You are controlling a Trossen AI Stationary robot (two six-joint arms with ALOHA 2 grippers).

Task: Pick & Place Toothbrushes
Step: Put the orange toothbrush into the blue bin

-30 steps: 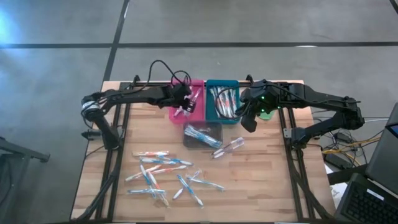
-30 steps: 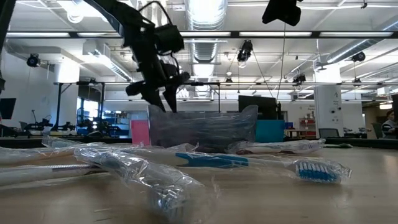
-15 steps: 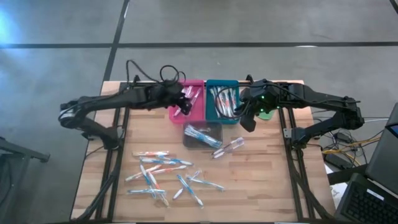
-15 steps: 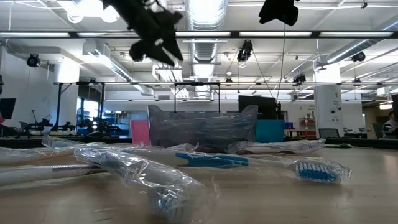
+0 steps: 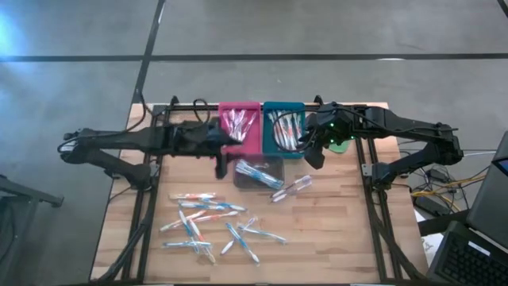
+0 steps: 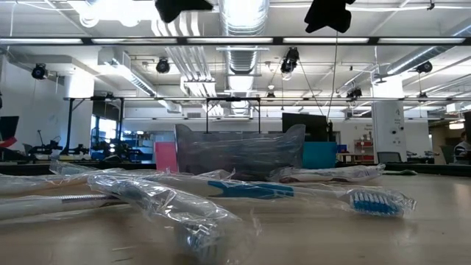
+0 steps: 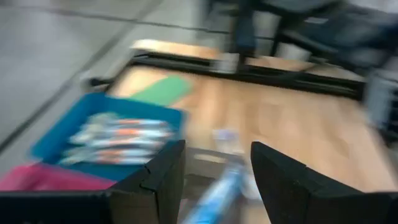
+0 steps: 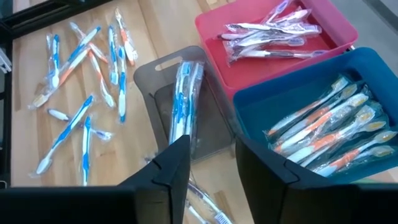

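Note:
Several wrapped toothbrushes (image 5: 208, 222) lie loose on the near half of the wooden table. More of them fill the pink tray (image 5: 240, 125), the blue tray (image 5: 284, 131) and the grey tray (image 5: 259, 171) at the far middle. Two more toothbrushes lie just right of the grey tray. My left gripper (image 5: 220, 163) hangs open and empty left of the grey tray, near the pink tray's near end. My right gripper (image 5: 315, 155) hangs open and empty high beside the blue tray's right side; its fingers (image 8: 168, 168) frame the grey tray (image 8: 186, 106).
A flat green piece (image 7: 158, 93) lies on the table right of the blue tray (image 7: 106, 134). Black frame rails (image 5: 151, 183) run along the table's left and right sides. In the low view, wrapped toothbrushes (image 6: 243, 188) lie in front of the grey tray (image 6: 239, 151).
My left gripper has drawn back from over the pink tray toward the table's left and near edges. It has also risen, leaving the top of the low view, and rolled as it went. My right arm has kept still.

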